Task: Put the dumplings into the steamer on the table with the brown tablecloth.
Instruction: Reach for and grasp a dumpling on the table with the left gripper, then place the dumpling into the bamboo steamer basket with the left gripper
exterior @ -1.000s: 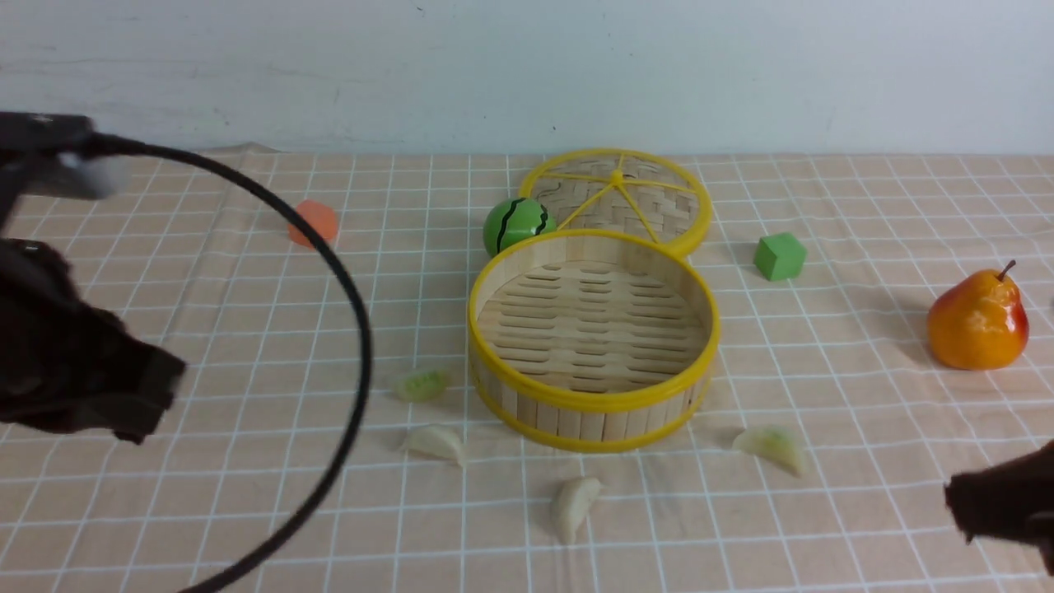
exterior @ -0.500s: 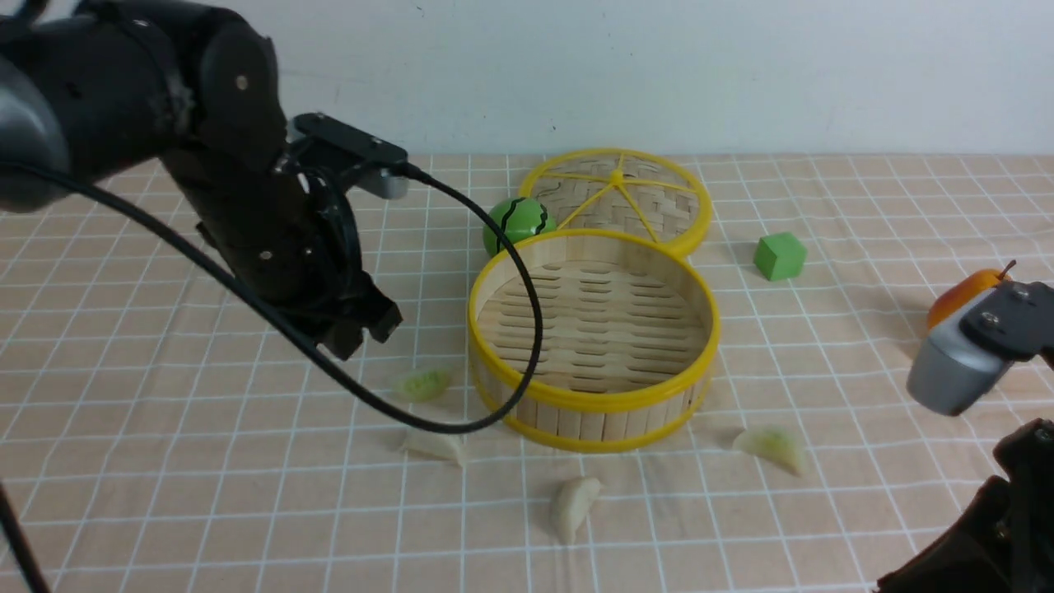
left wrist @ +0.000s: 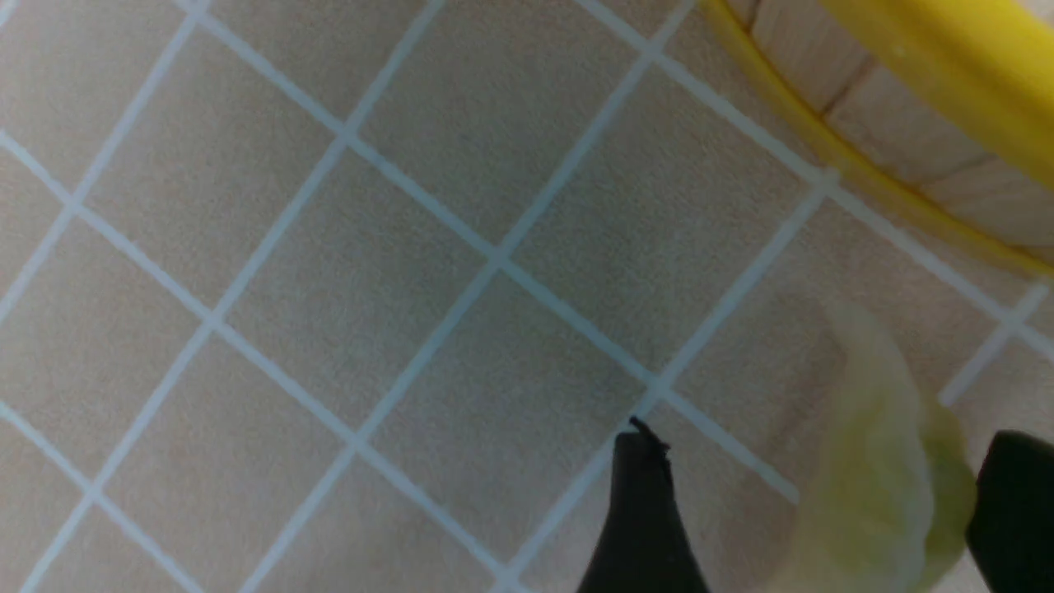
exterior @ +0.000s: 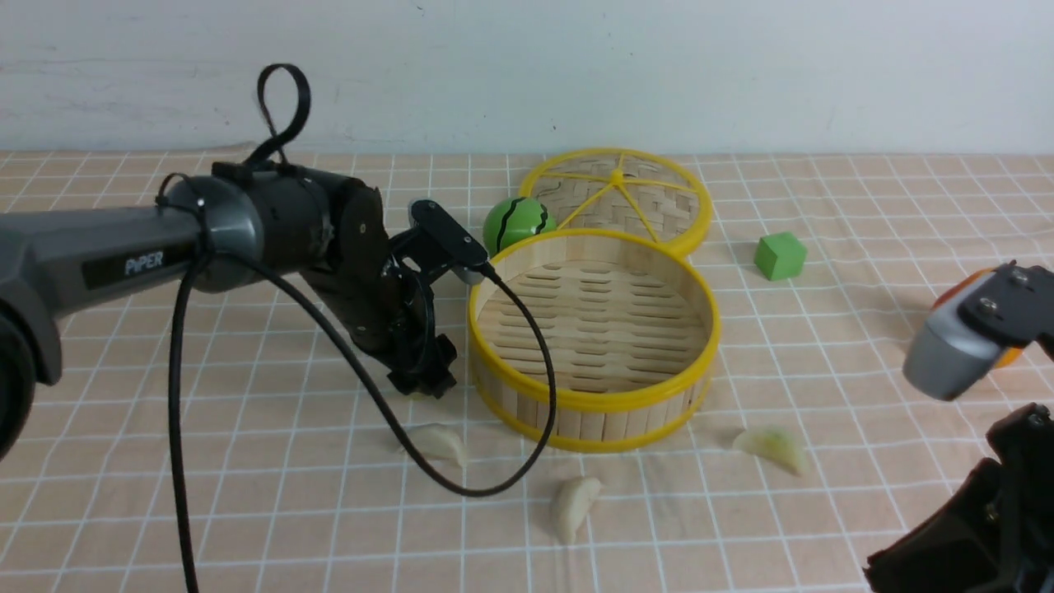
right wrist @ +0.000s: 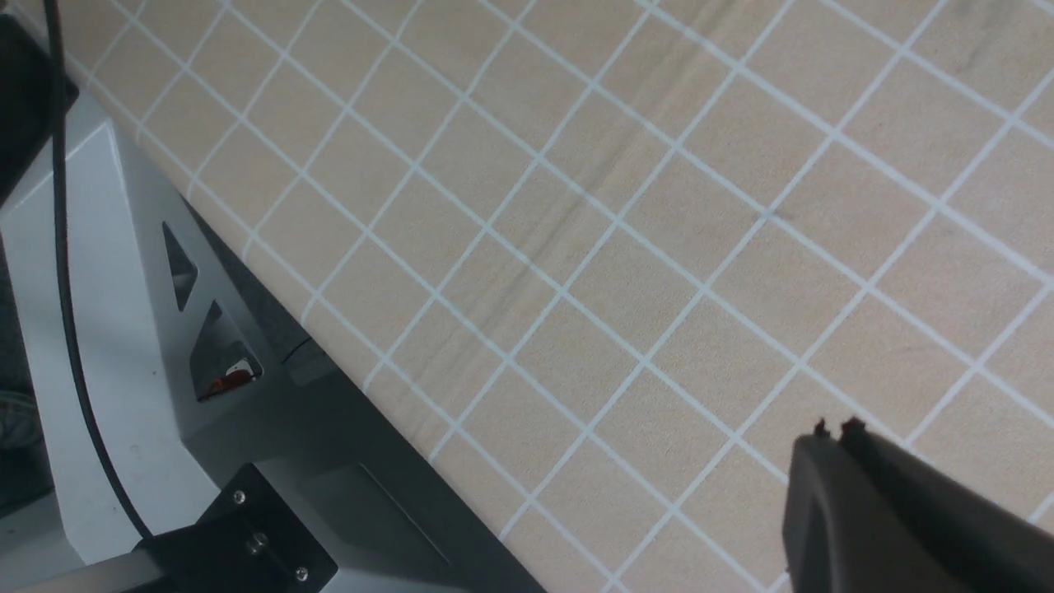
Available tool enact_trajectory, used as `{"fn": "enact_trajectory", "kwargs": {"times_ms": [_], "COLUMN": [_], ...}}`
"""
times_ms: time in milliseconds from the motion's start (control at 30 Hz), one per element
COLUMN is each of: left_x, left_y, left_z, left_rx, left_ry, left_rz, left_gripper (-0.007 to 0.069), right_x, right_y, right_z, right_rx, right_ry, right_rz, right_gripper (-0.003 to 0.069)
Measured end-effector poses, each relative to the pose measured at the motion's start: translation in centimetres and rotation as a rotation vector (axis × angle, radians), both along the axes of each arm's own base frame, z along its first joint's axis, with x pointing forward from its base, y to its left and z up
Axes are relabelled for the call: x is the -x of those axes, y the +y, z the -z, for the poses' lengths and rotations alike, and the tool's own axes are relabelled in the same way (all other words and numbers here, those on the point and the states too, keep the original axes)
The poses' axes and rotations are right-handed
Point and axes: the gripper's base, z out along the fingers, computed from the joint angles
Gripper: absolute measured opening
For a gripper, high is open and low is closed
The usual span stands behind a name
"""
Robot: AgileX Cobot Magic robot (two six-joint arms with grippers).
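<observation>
Your left hand is down with its fingers apart around the green dumpling at the empty steamer's 8 o'clock, placed to close on it. The other dumplings lie on the desk from 7 to 4 o'clock. Your right hand is pressed together, idle.

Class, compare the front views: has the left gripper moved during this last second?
Yes. The left gripper came from the left edge rightward to the steamer, beside its left wall, open over a green dumpling.
</observation>
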Motion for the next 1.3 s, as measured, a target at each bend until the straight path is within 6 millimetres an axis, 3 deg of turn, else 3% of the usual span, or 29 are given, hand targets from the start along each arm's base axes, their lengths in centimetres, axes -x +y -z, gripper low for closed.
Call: {"fn": "enact_trajectory", "kwargs": {"times_ms": [200,300,433,533,633,667,733,800,833,967,1033,1067,1100,1133,1167,1300], "left_x": [-0.1,0.1,0.2,0.0,0.1,0.2,0.9,1.5,2.2,2.7,2.5,1.8,1.8,1.0,0.8,-1.3], "left_y": [-0.3,-0.4,-0.5,-0.8,-1.8,-2.1,-4.3,-6.2,-8.5,-13.8,-15.1,-16.4,-16.4,-17.0,-17.1,-17.5], "left_z": [0.6,0.5,-0.8,-3.4,-7.8,-8.4,-12.0,-12.9,-13.8,-13.0,-12.2,-10.6,-10.6,-8.9,-8.6,-4.5], "left_rx": [0.032,0.046,0.049,0.086,0.180,0.195,0.286,0.317,0.368,0.494,0.526,0.559,0.558,0.563,0.568,0.515], "left_ry": [0.023,0.082,0.180,0.212,0.202,0.196,0.148,0.124,0.082,-0.005,-0.019,-0.020,-0.021,-0.007,-0.006,0.012], "left_rz": [-0.020,-0.039,-0.093,-0.175,-0.282,-0.292,-0.305,-0.274,-0.240,-0.211,-0.223,-0.264,-0.263,-0.306,-0.322,-0.431], "left_gripper": [0.0356,0.0190,0.0200,0.0200,0.0200,0.0200,0.0200,0.0200,0.0200,0.0200,0.0200,0.0200,0.0200,0.0200,0.0200,0.0200], "right_x": [-0.1,-0.1,-0.2,-0.2,-0.1,-0.1,0.6,1.2,2.2,5.0,5.9,7.0,7.2,7.9,8.2,9.1], "right_y": [0.0,0.0,0.0,0.0,0.0,0.0,-0.1,-0.3,-0.5,-1.5,-1.8,-2.1,-2.2,-2.5,-2.6,-3.4], "right_z": [0.0,0.0,-0.1,0.0,-0.1,-0.1,-0.7,-1.4,-2.3,-4.3,-4.7,-5.1,-5.2,-5.4,-5.4,-5.5], "right_rx": [-0.004,-0.005,-0.005,-0.004,-0.006,-0.006,-0.026,-0.042,-0.060,-0.097,-0.107,-0.115,-0.118,-0.120,-0.119,-0.065], "right_ry": [-0.011,-0.014,-0.015,-0.015,-0.017,-0.016,-0.034,-0.056,-0.094,-0.193,-0.220,-0.249,-0.256,-0.270,-0.276,-0.320], "right_rz": [0.007,0.008,0.009,0.009,0.007,0.007,0.002,-0.002,-0.008,-0.024,-0.028,-0.036,-0.036,-0.037,-0.039,-0.031], "right_gripper": [-0.0001,-0.0001,-0.0001,-0.0001,-0.0001,-0.0001,0.0000,0.0000,0.0000,0.0001,0.0002,0.0003,0.0003,0.0003,0.0003,0.0003]}}
